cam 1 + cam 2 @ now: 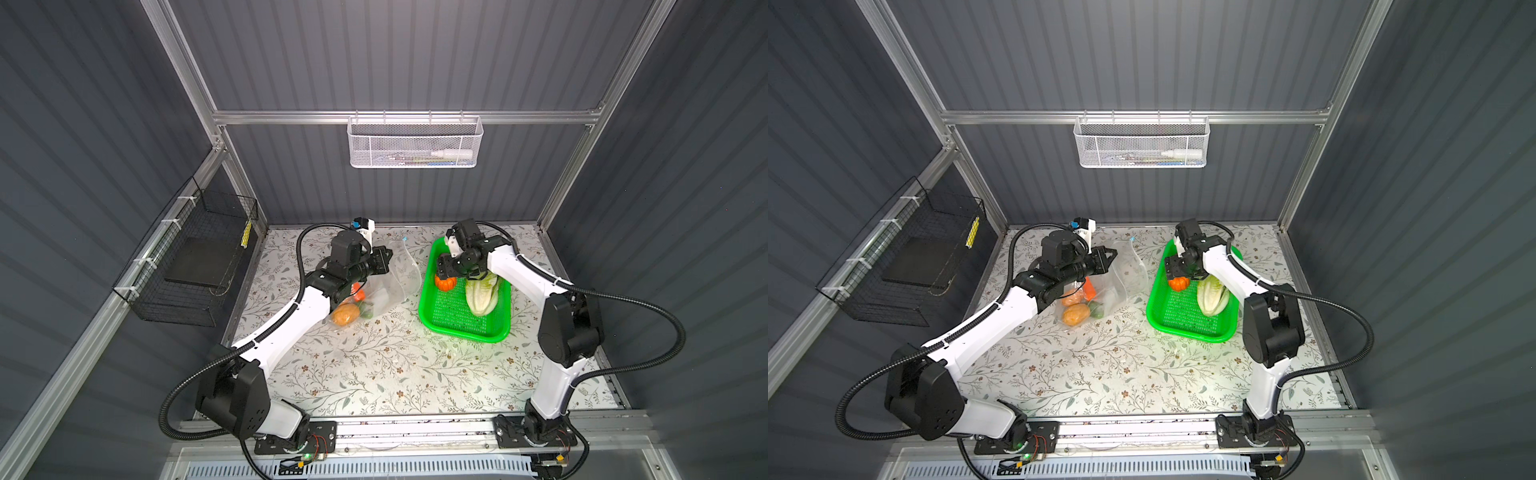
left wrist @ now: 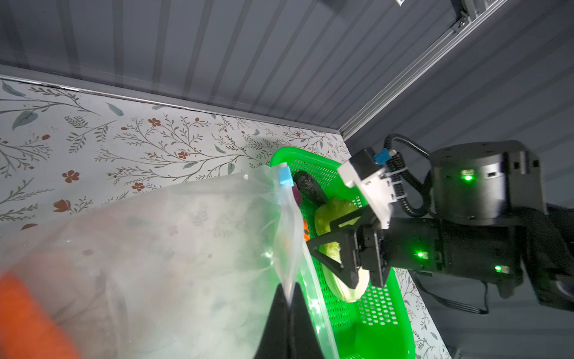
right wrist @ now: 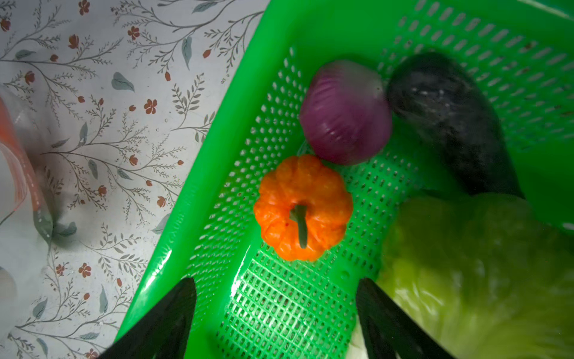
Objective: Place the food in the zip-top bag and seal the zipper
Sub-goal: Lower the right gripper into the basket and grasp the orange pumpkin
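Pumpkin (image 3: pixel 302 208) at frame centre could roll against the onion (image 3: pixel 344 112) if the right gripper (image 3: pixel 275 281), jaws apart, closes off-centre; left gripper (image 2: pixel 289 292) pinches the zip-top bag (image 2: pixel 186 248) rim.

text: none readable | yellow tag (image 1: pixel 247 233) on black rack (image 1: pixel 174 305) — illegible

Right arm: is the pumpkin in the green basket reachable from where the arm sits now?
Probably yes. The right gripper hangs over the pumpkin with its jaws open, and nothing covers it. The onion and the cabbage sit close beside it.
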Controlling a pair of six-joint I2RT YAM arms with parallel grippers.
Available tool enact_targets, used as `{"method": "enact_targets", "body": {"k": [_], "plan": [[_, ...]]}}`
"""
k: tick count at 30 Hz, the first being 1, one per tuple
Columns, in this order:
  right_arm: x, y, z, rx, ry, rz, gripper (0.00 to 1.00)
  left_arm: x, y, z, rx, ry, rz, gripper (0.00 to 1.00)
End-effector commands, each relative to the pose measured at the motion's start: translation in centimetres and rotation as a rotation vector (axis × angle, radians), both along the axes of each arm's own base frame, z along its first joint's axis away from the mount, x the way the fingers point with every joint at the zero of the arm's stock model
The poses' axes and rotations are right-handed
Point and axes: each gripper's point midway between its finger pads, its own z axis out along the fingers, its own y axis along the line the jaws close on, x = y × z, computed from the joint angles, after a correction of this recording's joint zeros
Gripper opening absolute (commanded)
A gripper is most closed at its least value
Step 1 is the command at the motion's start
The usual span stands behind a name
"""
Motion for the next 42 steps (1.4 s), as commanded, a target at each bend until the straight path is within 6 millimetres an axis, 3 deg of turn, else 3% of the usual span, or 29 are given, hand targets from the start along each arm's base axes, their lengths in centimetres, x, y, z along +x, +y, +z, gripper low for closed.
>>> {"method": "enact_targets", "body": {"k": [1,19,28,37,42], "plan": [[0.4,-0.7,-0.9,-0.074,0.017,-0.021,0.81,-0.6,0.2,1.3,-0.04,-0.024,-0.011,0.0],[2.0,-0.9,-6.1,-0.145,0.071,-0.087,0.86,-0.7,1.3,1.8,-0.022,-0.03,0.039,0.0],[2.4,-1.2,-6.8,-0.163,0.06,-0.102,0.85,-0.9,1.5,2.0,-0.023,-0.034,0.048,0.0],[2.5,-1.0,-6.7,-0.149,0.06,-0.096,0.69,-0.9,1.7,2.0,-0.023,-0.029,0.056,0.0],[2.2,-1.0,-4.9,-0.121,0.038,-0.108,0.62,-0.8,1.3,1.9,-0.02,-0.022,0.041,0.0]]}}
